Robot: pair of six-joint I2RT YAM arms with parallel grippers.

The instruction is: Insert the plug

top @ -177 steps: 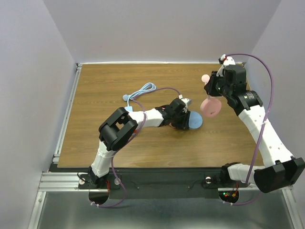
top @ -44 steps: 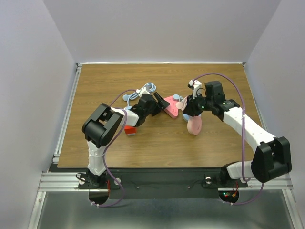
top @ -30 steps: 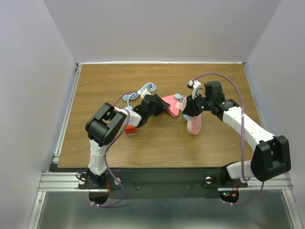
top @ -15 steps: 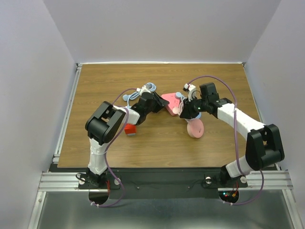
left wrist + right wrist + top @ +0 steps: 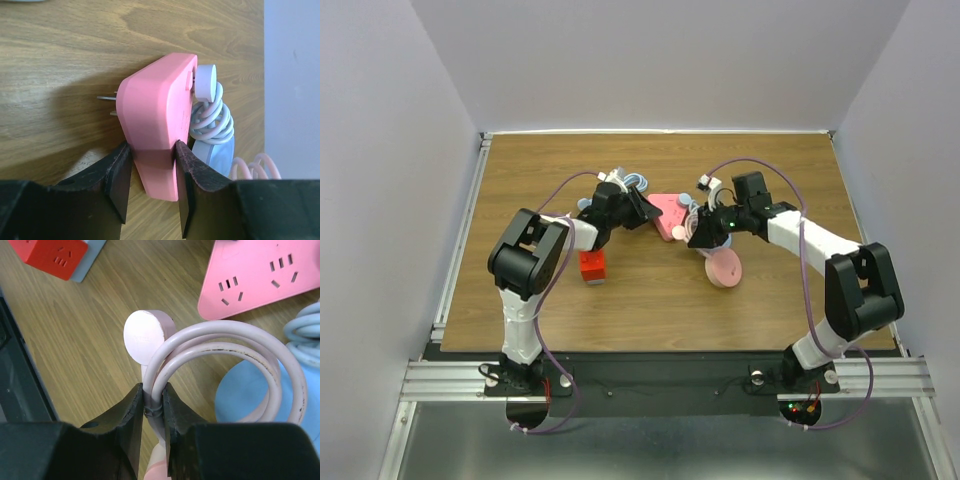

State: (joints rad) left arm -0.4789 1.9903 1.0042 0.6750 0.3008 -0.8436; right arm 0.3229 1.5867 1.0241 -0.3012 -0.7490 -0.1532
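Clamping pink strip [image 5: 155,100] by edges — left gripper [image 5: 152,160] | right gripper [image 5: 152,395] clenched on cable [image 5: 220,335] | tabletop [image 5: 650,310] bare nearward

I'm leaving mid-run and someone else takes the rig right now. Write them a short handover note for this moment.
Left pincer: shut on the pink socket block, gripping its narrow end.
Right pincer: shut on the coiled pink cable; its round plug sits just beyond the fingertips.
Done: both parts are gripped and close together mid-table.
Left: the plug is not yet in any socket. Line it up with the block's socket face and push it in.
The red cube adapter lies loose on the table.
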